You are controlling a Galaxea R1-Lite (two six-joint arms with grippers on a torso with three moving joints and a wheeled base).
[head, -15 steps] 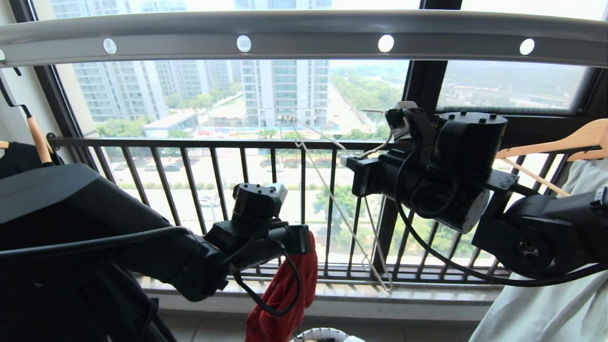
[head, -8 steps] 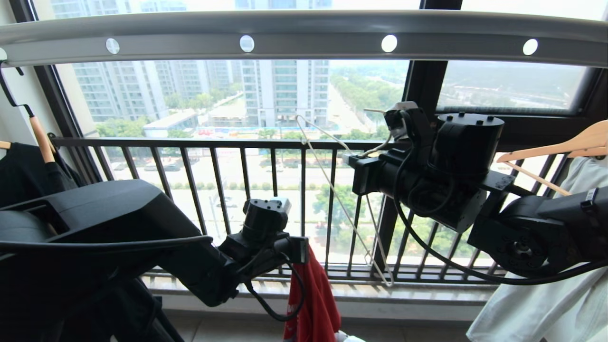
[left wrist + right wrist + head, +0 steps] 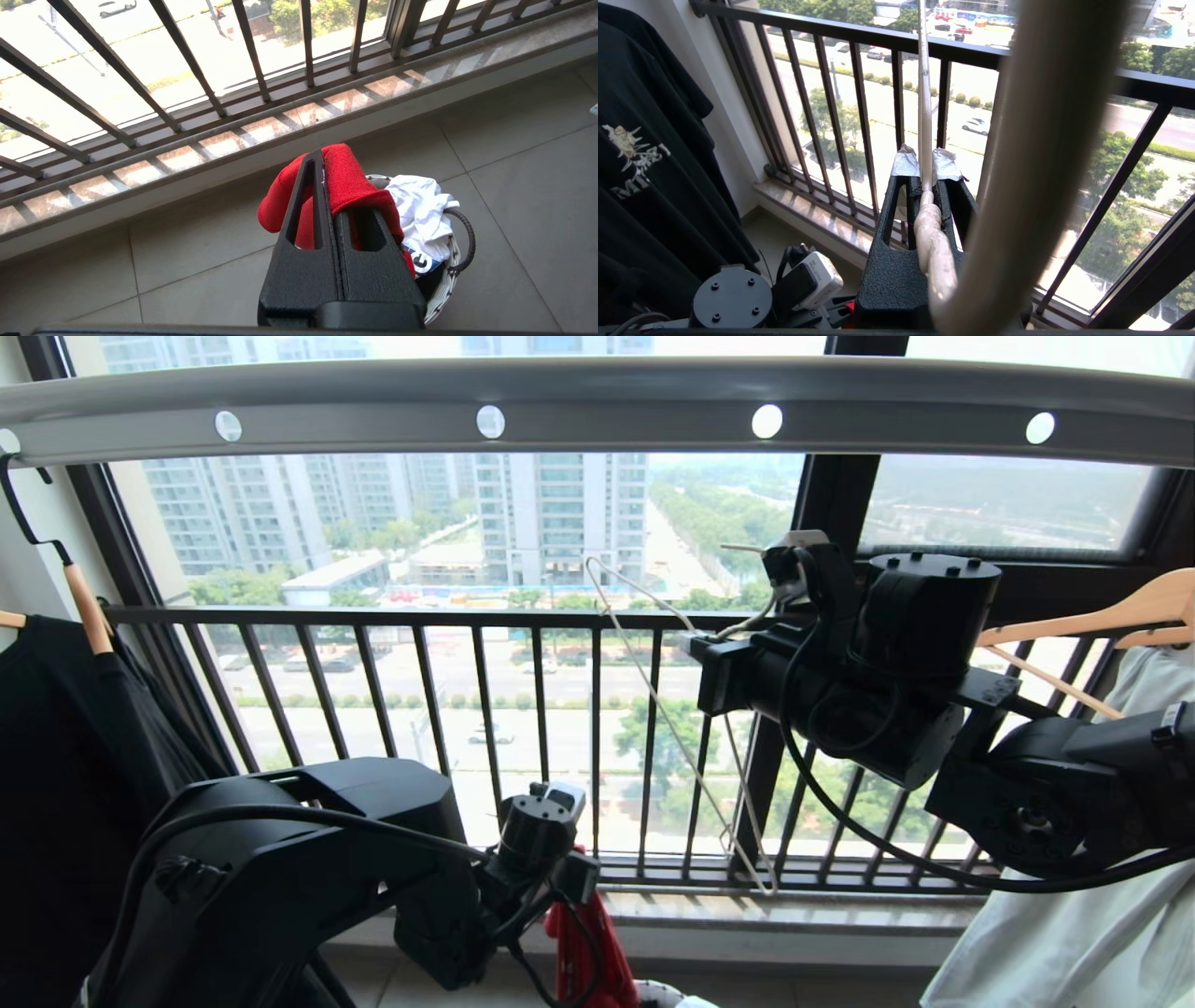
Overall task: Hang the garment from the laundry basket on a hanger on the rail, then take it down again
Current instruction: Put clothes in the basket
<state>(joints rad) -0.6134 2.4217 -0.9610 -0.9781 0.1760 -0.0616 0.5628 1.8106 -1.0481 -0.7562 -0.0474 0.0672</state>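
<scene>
The garment [image 3: 348,186] is a bright red knit cloth, bunched into a thick fold; its printed lettering is not visible from any view. It hangs from my left gripper [image 3: 322,161], directly over the laundry basket [image 3: 455,261], which stands on the tiled floor near the window sill. My left fingers [image 3: 306,210] are clenched on the red fold, the cloth draped over and between them. In the head view the left gripper [image 3: 569,887] sits low, in front of the dark window railing [image 3: 392,616], with the red cloth [image 3: 583,947] trailing below it. The basket has a white woven side, a white rim with black flecks and a black loop handle, and holds a crumpled white garment [image 3: 423,205]. My right gripper [image 3: 927,172] is raised at railing height, its fingers closed on the twisted neck of the thin white wire hanger [image 3: 924,107]. The hanger [image 3: 672,728] hangs tilted, below the grey rail [image 3: 597,401] and not touching it. A black shirt [image 3: 56,775] hangs at the left.
</scene>
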